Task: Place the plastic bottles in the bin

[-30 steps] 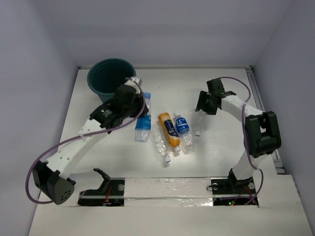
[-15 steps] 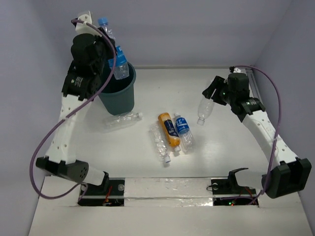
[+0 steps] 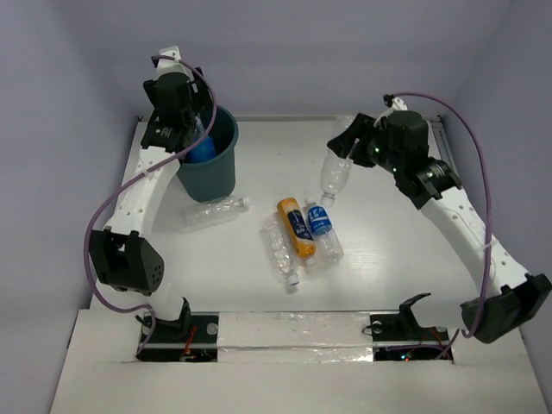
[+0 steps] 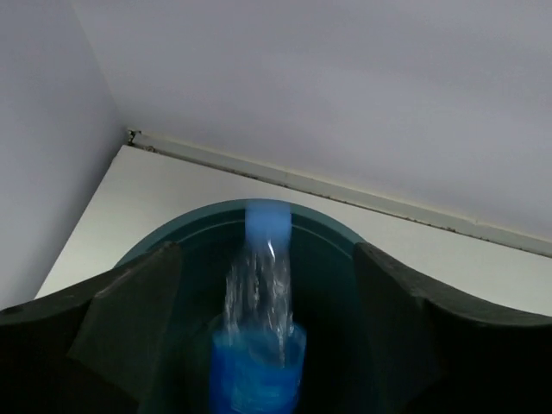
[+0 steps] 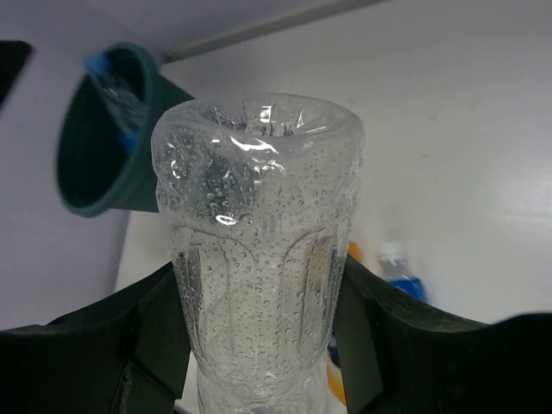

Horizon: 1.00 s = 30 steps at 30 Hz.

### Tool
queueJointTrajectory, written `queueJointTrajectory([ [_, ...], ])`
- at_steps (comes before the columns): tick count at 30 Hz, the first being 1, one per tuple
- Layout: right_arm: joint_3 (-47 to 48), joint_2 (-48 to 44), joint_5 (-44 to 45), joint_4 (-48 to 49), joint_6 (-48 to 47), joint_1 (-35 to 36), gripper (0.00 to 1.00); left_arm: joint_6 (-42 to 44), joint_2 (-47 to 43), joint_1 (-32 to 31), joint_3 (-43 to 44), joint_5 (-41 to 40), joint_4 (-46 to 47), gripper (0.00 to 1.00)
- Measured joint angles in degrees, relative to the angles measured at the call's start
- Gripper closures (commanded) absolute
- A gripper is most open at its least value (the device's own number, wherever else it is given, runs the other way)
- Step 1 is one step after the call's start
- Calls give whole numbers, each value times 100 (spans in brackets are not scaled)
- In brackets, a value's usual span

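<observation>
The bin (image 3: 211, 172) is a dark teal plastic bucket, round and tapering to its base. It stands at the far left of the white worktop (image 3: 388, 250). Inside it a clear blue-labelled bottle (image 4: 257, 375) stands roughly upright, blue cap uppermost, and it is blurred in my left wrist view. My left fingers (image 4: 121, 328) hang over the bin's mouth, spread wide on either side of that bottle and not touching it.

My right fingers (image 5: 147, 345) pinch a clear ribbed bottle (image 5: 259, 259) whose wall is beaded with droplets. I hold it in the air to the right of the bin, cap end down.

Four more lie on the worktop. A clear crumpled bottle (image 3: 214, 211) is just beside the bin's base. Near the middle, a smooth orange bottle (image 3: 295, 227) with a dark label lies between a clear crinkled bottle (image 3: 280, 250) and a blue-labelled bottle (image 3: 323, 226).
</observation>
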Motion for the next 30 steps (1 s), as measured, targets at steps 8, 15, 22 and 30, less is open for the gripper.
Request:
queueJointTrajectory([
  [8,2114,1574,-15,863,328,949,38,-437,-835,31,-247,476,-247,22],
  [15,4347,3648,227,1683,699,1580,38,-1394,-3005,31,-1687,933,-739,37],
  [22,6763,5729,1182,1740,739,1980,38,-2511,-4463,31,-3230,909,-1950,41],
  [30,7250,6710,2199,1853,341,2201,21,-3652,-5473,33,-4387,1025,-3171,13],
])
